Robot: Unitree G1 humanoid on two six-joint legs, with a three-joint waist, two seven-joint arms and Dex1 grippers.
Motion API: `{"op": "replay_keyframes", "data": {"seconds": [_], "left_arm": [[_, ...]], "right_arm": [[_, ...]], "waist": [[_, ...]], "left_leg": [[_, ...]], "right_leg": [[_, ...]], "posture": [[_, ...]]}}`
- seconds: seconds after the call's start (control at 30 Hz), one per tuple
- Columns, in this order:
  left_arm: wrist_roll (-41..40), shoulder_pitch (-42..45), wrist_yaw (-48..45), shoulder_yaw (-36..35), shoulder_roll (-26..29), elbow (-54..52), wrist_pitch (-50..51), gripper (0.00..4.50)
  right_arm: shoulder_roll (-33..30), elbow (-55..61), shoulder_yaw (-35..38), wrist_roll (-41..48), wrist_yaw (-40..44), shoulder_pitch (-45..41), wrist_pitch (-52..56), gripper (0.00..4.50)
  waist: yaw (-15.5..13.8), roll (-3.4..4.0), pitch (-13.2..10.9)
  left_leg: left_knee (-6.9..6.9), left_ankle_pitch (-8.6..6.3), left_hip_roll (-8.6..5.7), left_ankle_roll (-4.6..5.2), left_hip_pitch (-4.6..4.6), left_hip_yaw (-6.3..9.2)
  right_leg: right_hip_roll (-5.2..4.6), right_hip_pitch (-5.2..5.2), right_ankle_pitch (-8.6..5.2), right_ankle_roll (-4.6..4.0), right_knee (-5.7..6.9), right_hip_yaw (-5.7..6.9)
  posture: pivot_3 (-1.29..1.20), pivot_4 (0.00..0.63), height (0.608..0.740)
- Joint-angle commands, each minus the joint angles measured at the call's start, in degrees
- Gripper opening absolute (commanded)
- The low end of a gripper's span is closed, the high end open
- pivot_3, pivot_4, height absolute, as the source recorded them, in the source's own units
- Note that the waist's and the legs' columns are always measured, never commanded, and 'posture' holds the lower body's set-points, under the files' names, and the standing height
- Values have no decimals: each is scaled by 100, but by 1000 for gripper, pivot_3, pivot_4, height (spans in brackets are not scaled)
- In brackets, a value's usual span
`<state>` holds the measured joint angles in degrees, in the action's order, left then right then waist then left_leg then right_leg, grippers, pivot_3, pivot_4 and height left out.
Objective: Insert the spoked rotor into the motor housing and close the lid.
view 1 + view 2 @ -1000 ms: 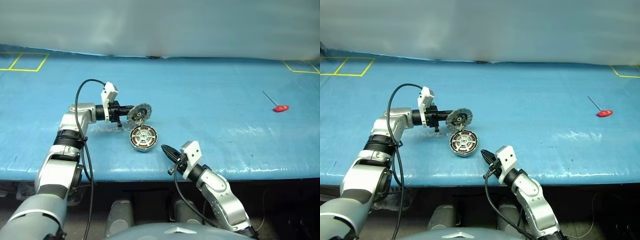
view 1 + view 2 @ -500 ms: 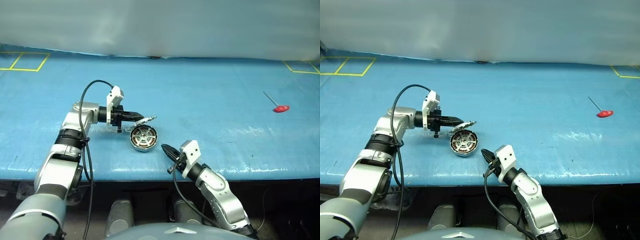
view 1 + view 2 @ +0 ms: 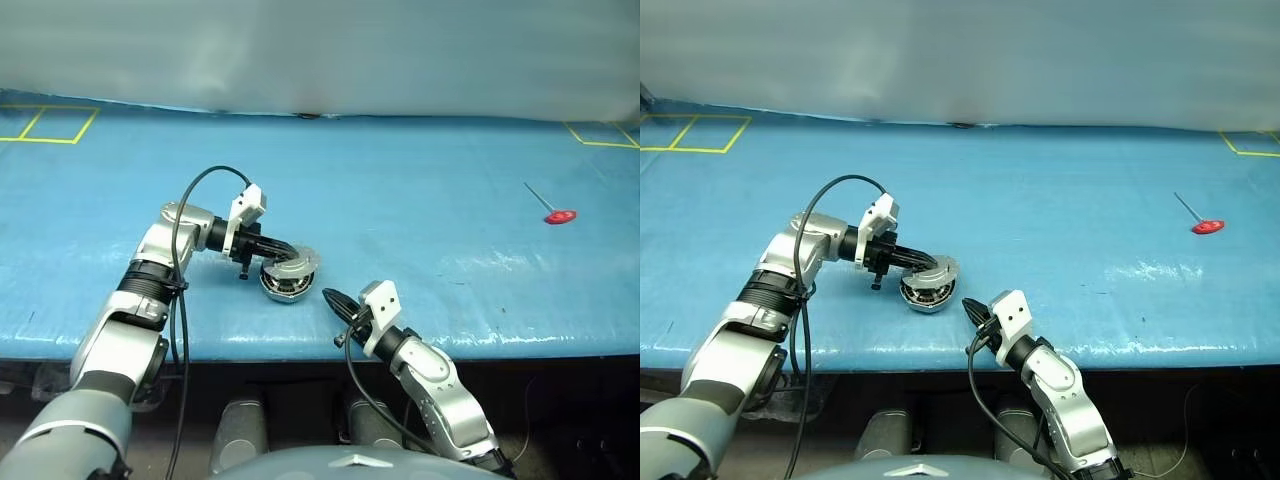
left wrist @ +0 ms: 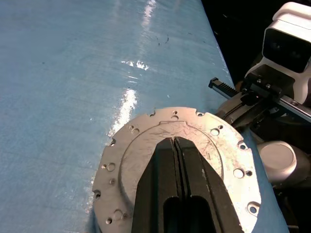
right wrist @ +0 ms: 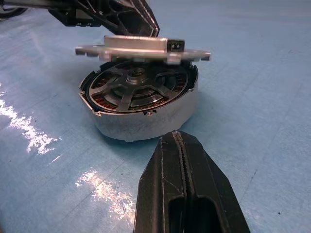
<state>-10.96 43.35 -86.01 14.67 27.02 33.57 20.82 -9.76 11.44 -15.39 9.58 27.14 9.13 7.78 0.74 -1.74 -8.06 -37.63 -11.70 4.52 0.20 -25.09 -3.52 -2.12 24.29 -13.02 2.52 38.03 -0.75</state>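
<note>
Silver metal is what you are looking at just ahead of both grippers: one motor housing (image 5: 146, 109), a short round cup sitting on the blue table (image 3: 430, 200), with copper windings showing inside its wall. No brand, label or readable writing is showing on any part; you are seeing only plain drilled holes around the lid's rim.

One spoked rotor (image 5: 133, 90) is sitting down inside the housing, hub up, spokes visible under the lid. One lid (image 4: 175, 165) is hanging partly lowered over the cup, nearly level, plain grey face up, with a gap open on the side facing the right gripper.

Your left gripper (image 4: 174, 145) is reaching in from the left with the forearm stretched across the table and the wrist bent, fingers clenched together and pointing slightly downward, tips at the raised centre of the lid's outer face. It is grasping the lid.

Your right gripper (image 5: 179, 141) is lying low near the table's front edge, pointing forward and leftward at the housing, which is sitting just beyond its tips and apart from them. Its fingers are clenched on nothing.

Well off to the right of both grippers, one red-handled driver (image 3: 555, 210) is lying on the table.
</note>
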Motion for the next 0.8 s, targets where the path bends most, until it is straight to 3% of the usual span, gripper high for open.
{"op": "replay_keyframes", "data": {"seconds": [0.03, 0.37, 0.47, 0.8], "left_arm": [[99, -87, -95, 139, 55, -266, 3, 27], [299, -528, -117, 369, 276, -693, 42, 27], [75, -670, 23, 104, 291, -988, 101, 27], [-835, -1930, 1029, -1021, 518, -3535, 188, 27]], "right_arm": [[34, 49, 56, 9, -42, -40, -132, 0], [74, 36, 120, 90, -94, -70, -74, 0], [33, 224, 220, 158, -121, -101, 67, 0], [-80, 1224, 863, 696, -566, -539, 1357, 0]], "waist": [[-3, 0, 0], [0, 2, 1], [1, 5, 1], [19, 9, 0]], "left_leg": [[-2, 0, 0, 0, 0, 1], [-14, 0, 3, 0, 12, 3], [-14, -1, 5, 0, 41, 7], [-8, -1, 8, -1, 40, 3]], "right_leg": [[1, 0, 0, 0, 2, 0], [2, -13, -3, 6, 8, -1], [1, -43, -5, 6, 6, 2], [-2, -41, 3, -9, 4, 0]], "posture": [[0, 150, 740], [0, 150, 740], [0, 150, 740], [0, 150, 740]]}}
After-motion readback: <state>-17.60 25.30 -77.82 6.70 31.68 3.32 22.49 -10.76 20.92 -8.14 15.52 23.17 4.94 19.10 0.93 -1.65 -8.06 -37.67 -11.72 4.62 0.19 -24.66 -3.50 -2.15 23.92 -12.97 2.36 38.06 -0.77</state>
